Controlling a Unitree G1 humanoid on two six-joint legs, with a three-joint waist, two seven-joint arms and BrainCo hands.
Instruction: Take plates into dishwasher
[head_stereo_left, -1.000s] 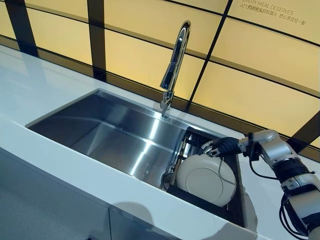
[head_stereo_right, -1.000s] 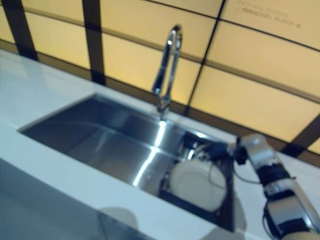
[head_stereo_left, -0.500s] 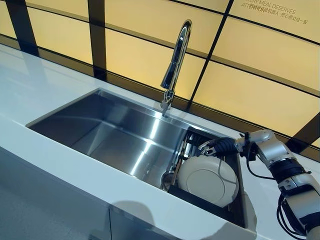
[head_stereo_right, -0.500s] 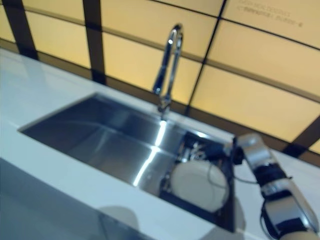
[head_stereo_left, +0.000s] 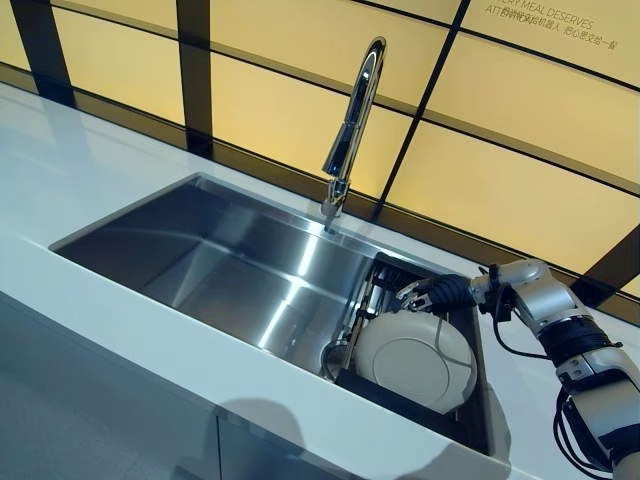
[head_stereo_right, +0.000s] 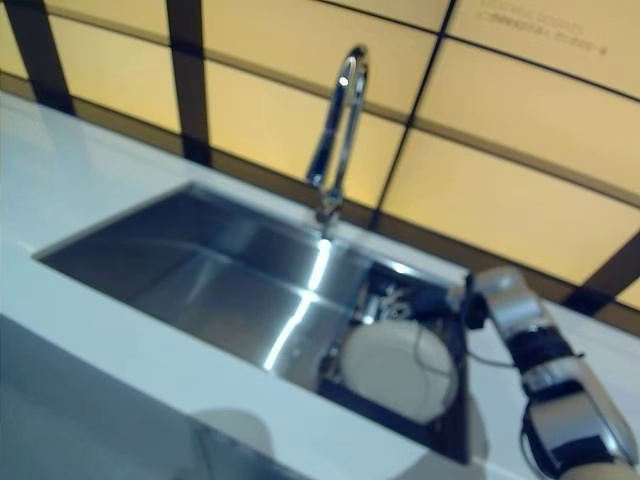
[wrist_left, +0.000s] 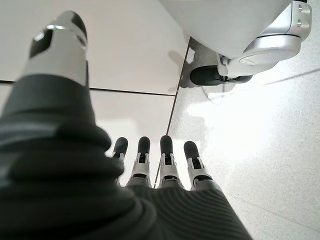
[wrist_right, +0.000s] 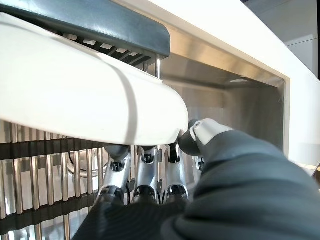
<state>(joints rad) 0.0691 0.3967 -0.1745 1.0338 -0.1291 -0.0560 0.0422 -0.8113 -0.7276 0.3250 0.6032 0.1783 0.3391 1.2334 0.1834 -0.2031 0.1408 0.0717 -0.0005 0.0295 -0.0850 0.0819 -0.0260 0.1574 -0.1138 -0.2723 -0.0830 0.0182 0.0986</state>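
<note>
The right robot hand (head_stereo_left: 438, 293) touches the rim of the white plate (head_stereo_left: 415, 357) standing in the rack (head_stereo_left: 470, 330) at the sink's right end, so opening to grasp it and lift it out seems next, while the left robot hand (wrist_left: 165, 160) hangs relaxed.

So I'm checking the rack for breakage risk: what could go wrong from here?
The right robot hand only touches the rim of the white plate, which leans tilted in the dark rack. It could slip as the hand tries to grip it, or knock the rack's wires as it moves.
</note>
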